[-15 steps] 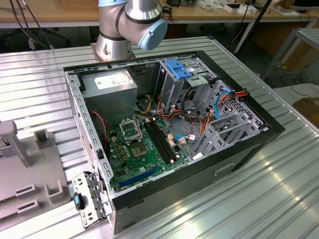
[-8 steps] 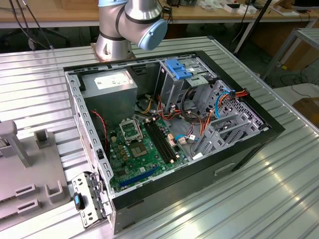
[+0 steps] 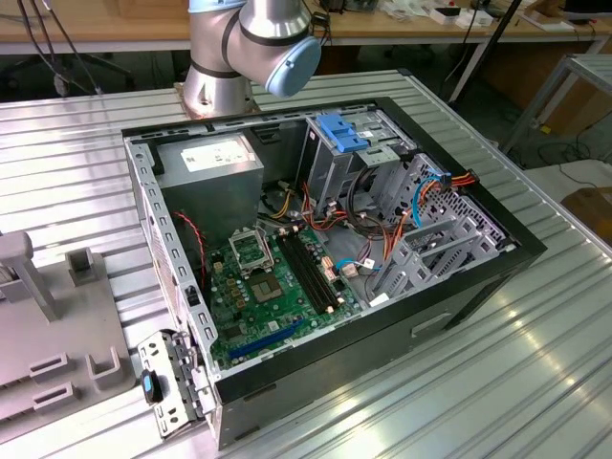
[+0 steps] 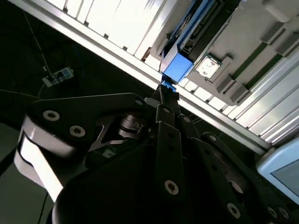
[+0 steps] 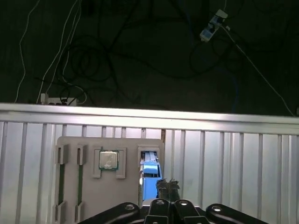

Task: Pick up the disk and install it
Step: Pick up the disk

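Observation:
The disk (image 5: 150, 176) stands on edge in a slot of a grey fixture plate (image 5: 79, 196), with its bright blue caddy rail facing up. In the second wrist view the disk (image 4: 178, 68) shows its blue end and dark body. My gripper (image 5: 167, 184) hangs over the disk's end, its two fingertips pressed together with nothing seen between them. In the second wrist view the gripper (image 4: 166, 95) has its tips right beside the blue end; I cannot tell whether they touch it. The open computer case (image 3: 478, 206) lies on the table, with a grey drive cage (image 3: 335, 172).
A fixed blue bracket (image 3: 344, 132) sits atop the drive cage. A processor chip (image 5: 108, 159) rests in a pocket of the fixture plate. The ribbed metal table (image 5: 233, 163) ends at an edge just beyond the fixture. Cables hang in the dark past it. The arm's base (image 3: 239, 57) stands behind the case.

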Robot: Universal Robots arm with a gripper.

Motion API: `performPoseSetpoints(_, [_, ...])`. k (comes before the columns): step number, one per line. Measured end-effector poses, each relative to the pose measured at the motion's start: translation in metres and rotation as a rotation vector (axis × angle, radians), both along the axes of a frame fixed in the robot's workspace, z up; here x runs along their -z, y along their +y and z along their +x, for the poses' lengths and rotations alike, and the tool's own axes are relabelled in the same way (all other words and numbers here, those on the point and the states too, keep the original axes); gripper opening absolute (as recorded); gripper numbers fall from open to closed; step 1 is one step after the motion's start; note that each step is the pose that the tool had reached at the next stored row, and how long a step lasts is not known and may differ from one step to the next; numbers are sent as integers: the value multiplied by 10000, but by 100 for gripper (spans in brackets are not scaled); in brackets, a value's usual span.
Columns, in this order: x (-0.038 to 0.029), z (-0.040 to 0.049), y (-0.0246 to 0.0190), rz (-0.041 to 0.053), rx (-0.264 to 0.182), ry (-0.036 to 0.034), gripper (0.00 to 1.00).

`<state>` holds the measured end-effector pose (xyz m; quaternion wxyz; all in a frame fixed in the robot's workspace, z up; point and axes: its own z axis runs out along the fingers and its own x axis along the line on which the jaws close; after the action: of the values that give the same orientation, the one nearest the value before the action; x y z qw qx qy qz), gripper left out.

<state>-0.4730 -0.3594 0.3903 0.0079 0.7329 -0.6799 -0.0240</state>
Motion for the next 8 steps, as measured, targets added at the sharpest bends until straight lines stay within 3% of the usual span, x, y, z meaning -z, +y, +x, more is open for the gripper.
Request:
performPoseSetpoints(4, [0,0,1,-51,-840,-4,11])
performPoseSetpoints(5, [-1,0,1,-125,-907,2,11])
performPoseSetpoints(8, [3,0,1,-485,-970,-1,11])
